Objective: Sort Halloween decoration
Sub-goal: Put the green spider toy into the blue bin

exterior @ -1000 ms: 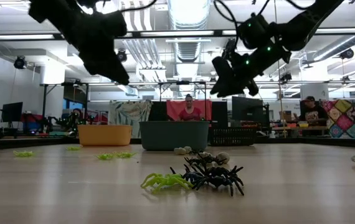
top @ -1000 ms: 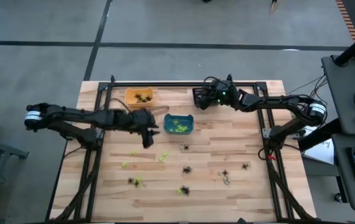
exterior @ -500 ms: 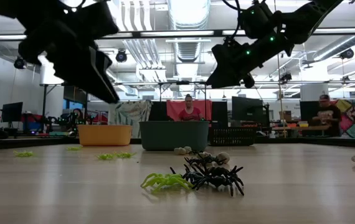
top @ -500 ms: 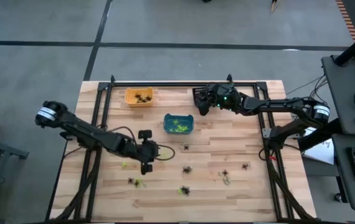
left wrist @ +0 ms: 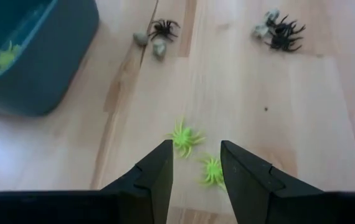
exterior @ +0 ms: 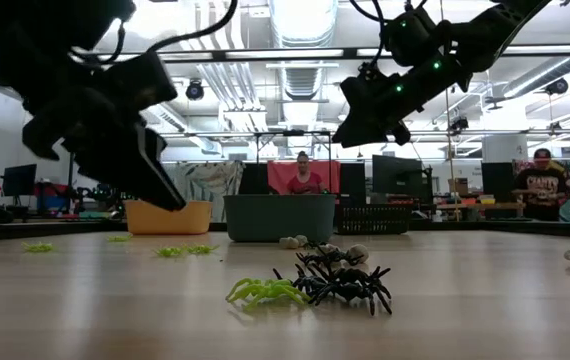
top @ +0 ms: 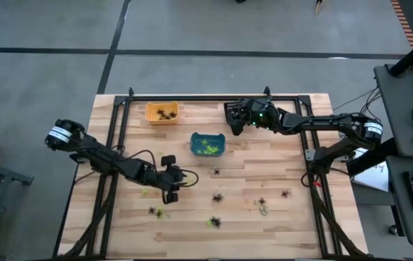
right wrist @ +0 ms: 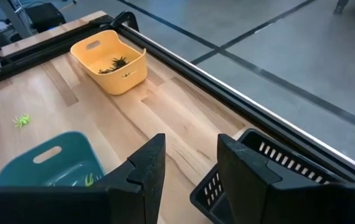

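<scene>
On the left half of the table my left gripper hangs low over the boards, fingers parted a narrow way with nothing between them; two lime green spiders lie just past the fingertips in the left wrist view.

At the back left stands the orange bin, with a few dark spiders in its bottom. Right of it and nearer the middle stands the teal bin, which holds a heap of lime green spiders. Farther right, at the back edge, is the black slatted bin; I cannot tell what lies inside it. My right gripper hovers over that black bin's near corner, fingers a narrow way apart and carrying nothing.

The rest of the Halloween decoration is scattered loose on the front half of the table: green pieces toward the left, black ones through the middle and right, and a few pale grey ones beside a black one near the teal bin.
</scene>
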Robot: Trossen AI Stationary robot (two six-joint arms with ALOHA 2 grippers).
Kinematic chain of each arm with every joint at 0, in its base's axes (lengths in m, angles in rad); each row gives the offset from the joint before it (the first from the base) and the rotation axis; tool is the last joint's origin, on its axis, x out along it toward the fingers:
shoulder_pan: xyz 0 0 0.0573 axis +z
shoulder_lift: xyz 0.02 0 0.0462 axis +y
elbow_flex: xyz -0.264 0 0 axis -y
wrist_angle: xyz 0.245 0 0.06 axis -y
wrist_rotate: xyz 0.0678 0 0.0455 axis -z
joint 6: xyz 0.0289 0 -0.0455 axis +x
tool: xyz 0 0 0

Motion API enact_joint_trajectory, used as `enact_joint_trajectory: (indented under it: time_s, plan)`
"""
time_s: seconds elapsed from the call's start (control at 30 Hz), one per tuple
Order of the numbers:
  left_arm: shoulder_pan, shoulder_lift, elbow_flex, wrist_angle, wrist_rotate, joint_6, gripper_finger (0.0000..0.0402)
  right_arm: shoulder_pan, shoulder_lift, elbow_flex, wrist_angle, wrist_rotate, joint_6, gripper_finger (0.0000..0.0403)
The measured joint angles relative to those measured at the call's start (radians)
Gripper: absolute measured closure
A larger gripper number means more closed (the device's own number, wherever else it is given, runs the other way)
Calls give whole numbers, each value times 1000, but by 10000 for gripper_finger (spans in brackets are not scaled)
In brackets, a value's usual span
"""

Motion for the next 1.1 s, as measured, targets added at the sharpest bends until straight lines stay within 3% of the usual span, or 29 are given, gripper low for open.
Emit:
enact_joint_trajectory:
  time_s: [0.3,0.6,0.8,1.1]
  plan:
    - [0,38,-91,198,19,-5,237,0,0,0,-1,0,17,263]
    - [0,126,-90,214,20,-33,217,0,0,-1,-2,-1,19,266]
    - [0,182,-82,234,35,-50,225,8,0,-1,-3,-2,19,261]
    - [0,193,-79,224,61,-32,282,11,1,-2,-2,0,24,272]
